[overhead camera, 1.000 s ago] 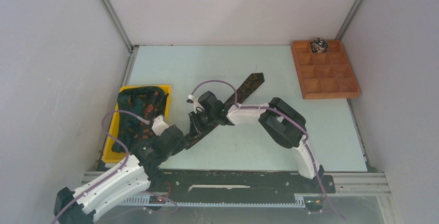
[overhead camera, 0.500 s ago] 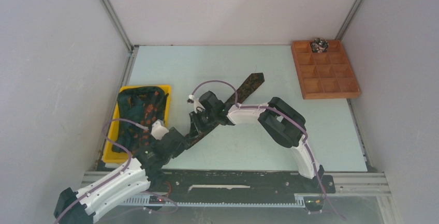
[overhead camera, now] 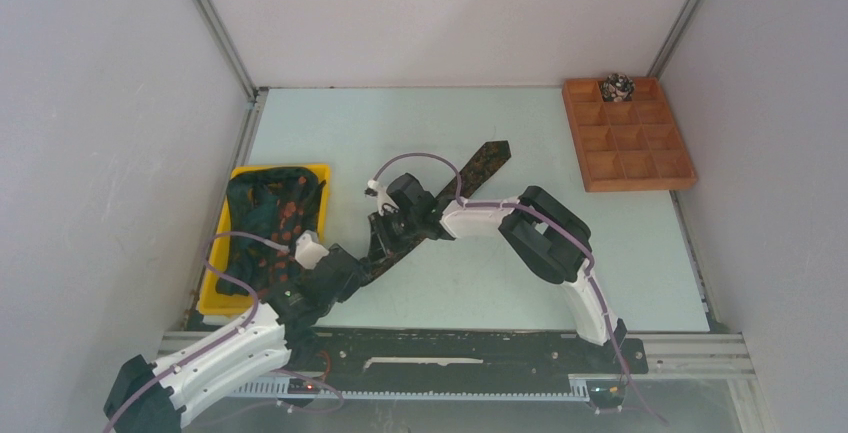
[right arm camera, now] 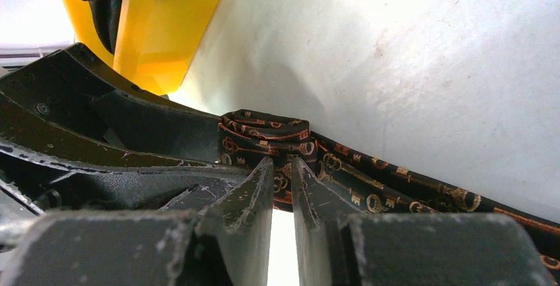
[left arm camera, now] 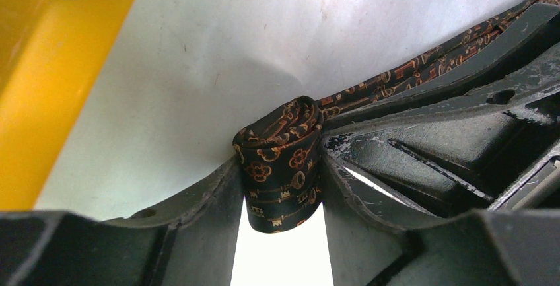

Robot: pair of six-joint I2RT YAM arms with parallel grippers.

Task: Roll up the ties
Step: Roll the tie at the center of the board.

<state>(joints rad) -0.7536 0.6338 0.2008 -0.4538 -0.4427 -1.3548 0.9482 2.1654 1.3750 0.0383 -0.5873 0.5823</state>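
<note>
A dark tie (overhead camera: 470,171) with orange-brown key patterns lies diagonally across the table, its pointed end at the far right. Its near end is rolled into a small coil (left arm camera: 280,137). My left gripper (left arm camera: 279,162) is closing on this coil, one finger on each side; in the top view it (overhead camera: 350,271) sits at the tie's near end. My right gripper (right arm camera: 280,164) is nearly closed, its tips pinching the tie strip right beside the coil (right arm camera: 264,126); in the top view it (overhead camera: 384,241) is just beyond the left gripper.
A yellow bin (overhead camera: 213,288) at the left holds several more dark ties (overhead camera: 265,215); its wall also shows in the wrist views (left arm camera: 39,101) (right arm camera: 173,28). A wooden compartment tray (overhead camera: 628,138) stands at the back right with one rolled tie (overhead camera: 617,85) in a far cell.
My left arm has drawn slightly toward the near edge, still on the coiled end. The right gripper has barely shifted on the tie.
</note>
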